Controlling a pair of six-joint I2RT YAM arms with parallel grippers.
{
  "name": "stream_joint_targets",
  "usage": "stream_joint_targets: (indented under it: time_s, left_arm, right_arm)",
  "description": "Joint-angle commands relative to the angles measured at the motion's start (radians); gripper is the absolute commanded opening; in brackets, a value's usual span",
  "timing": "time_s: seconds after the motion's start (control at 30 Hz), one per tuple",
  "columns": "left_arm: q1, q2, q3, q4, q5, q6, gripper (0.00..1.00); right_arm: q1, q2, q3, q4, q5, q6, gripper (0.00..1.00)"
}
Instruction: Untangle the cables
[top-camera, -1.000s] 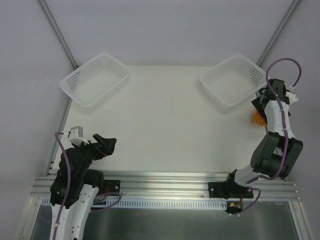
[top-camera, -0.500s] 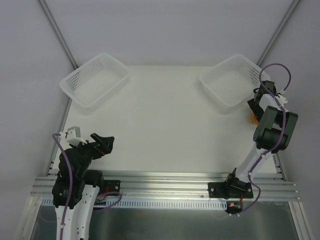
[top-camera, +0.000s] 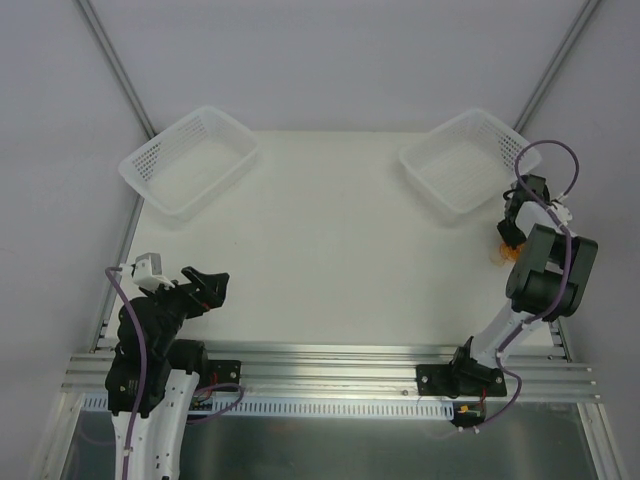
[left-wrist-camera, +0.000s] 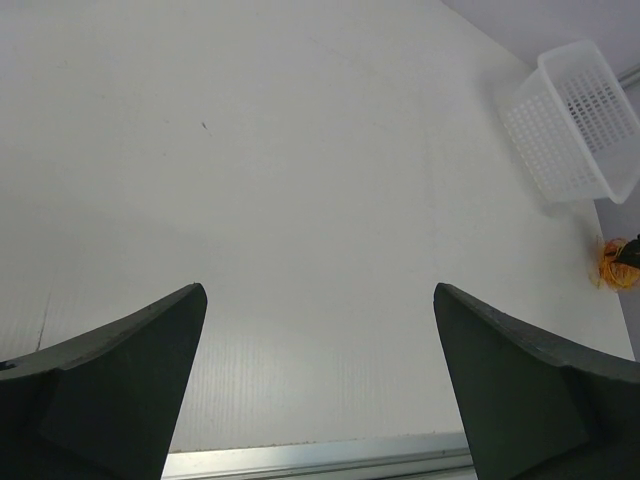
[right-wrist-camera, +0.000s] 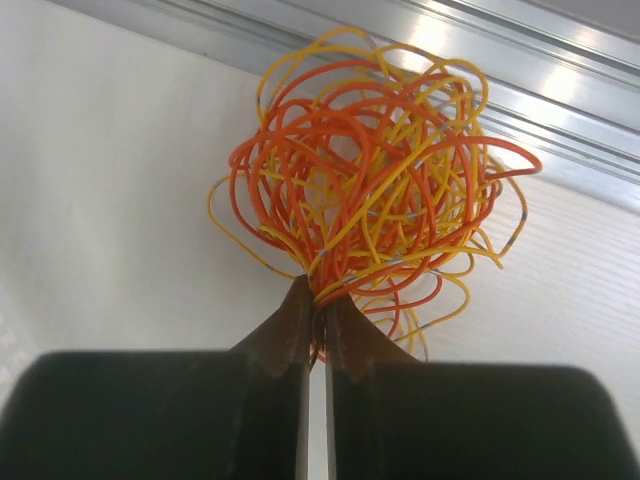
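On my right wrist feed the right claw (right-wrist-camera: 318, 300) is pinched down tight, its two dark fingers (right-wrist-camera: 285, 330) nearly meeting, with a few strands of the cables (right-wrist-camera: 370, 170) caught between the tips. The cables are one loose ball of orange and yellow loops, knotted through each other and fanning out from the pinch point. Behind the ball I can see a bright metal rail (right-wrist-camera: 560, 80) running along the counter's edge. From overhead the bundle (top-camera: 497, 253) is a small orange spot at the far right edge of the counter (top-camera: 340, 250), just on the near side of the right basket (top-camera: 420, 160), with the right claw (top-camera: 508, 232) bent down over it. I cannot tell whether the ball rests on the surface or hangs just above it. The left claw (left-wrist-camera: 318, 292) is spread wide with nothing between its fingers, hovering over bare counter at the near left (top-camera: 205, 285), well apart from the cables, which its camera picks up far off (left-wrist-camera: 611, 264) below the right basket (left-wrist-camera: 540, 140). The left basket (top-camera: 140, 165) sits at the far left corner.
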Motion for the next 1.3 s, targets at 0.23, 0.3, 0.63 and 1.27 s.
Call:
stream_joint_targets:
  time_s: [0.23, 0.3, 0.63, 1.27]
  left_arm:
    - [0.01, -0.102, -0.031, 0.078, 0.012, 0.022, 0.98]
    - [0.005, -0.12, -0.034, 0.081, 0.015, 0.025, 0.98]
    - [-0.093, -0.135, -0.046, 0.096, 0.021, 0.031, 0.98]
    - [-0.114, 0.541, 0.117, 0.099, 0.323, -0.018, 0.99]
  right_arm:
    - [0.194, -0.479, -0.215, -0.216, -0.057, -0.105, 0.01]
    - [0.321, -0.575, -0.242, -0.252, -0.07, -0.131, 0.0]
    - [1.113, -0.586, -0.256, -0.112, -0.154, -0.285, 0.01]
    - [1.39, -0.514, -0.19, -0.065, -0.265, -0.48, 0.77]
